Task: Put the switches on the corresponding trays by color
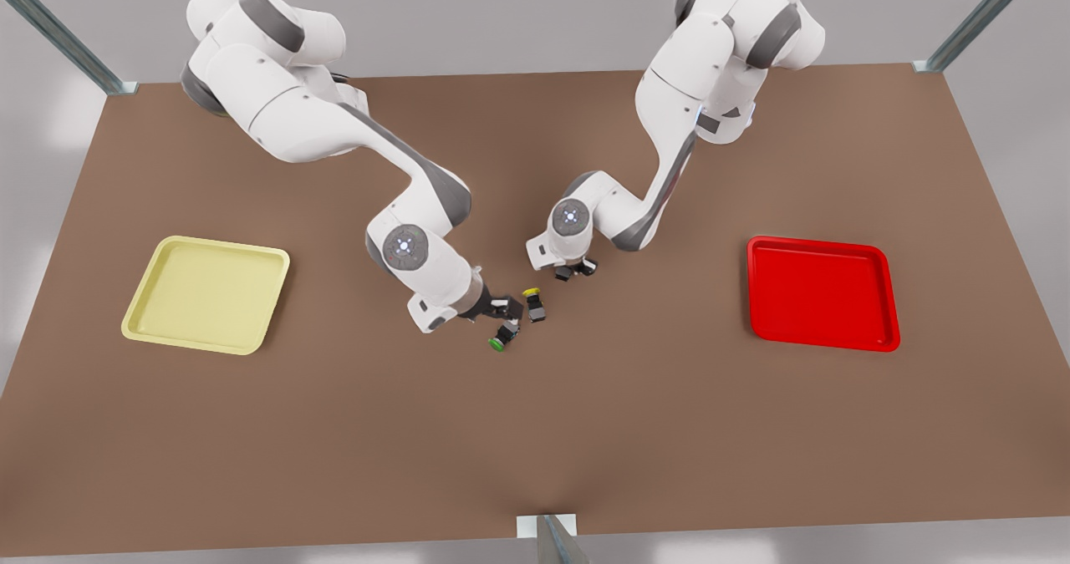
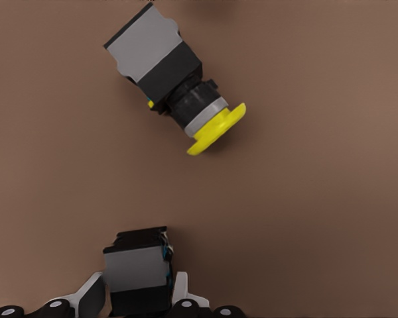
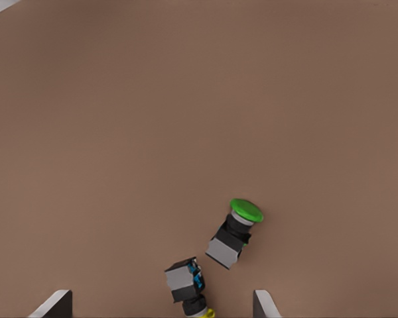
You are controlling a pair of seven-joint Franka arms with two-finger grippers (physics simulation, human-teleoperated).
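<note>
The pale yellow tray [image 1: 209, 292] lies well off from the right gripper [image 1: 506, 313], whose fingers stand wide apart; the green switch [image 1: 501, 337] lies well below it and the yellow switch [image 1: 534, 303] well below its tips. The left gripper [image 1: 575, 270] clamps a dark-bodied switch [image 2: 138, 278], cap hidden; the red tray [image 1: 823, 292] sits well apart from it.

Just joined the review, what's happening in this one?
Two robot arms are sorting small push-button switches into coloured trays, and it is early. The left gripper is down at the table over a dark switch whose cap is hidden. The right gripper is open, raised well above the yellow switch and the green switch, both lying on the table. No switch is in the yellow tray or the red tray yet.
</note>
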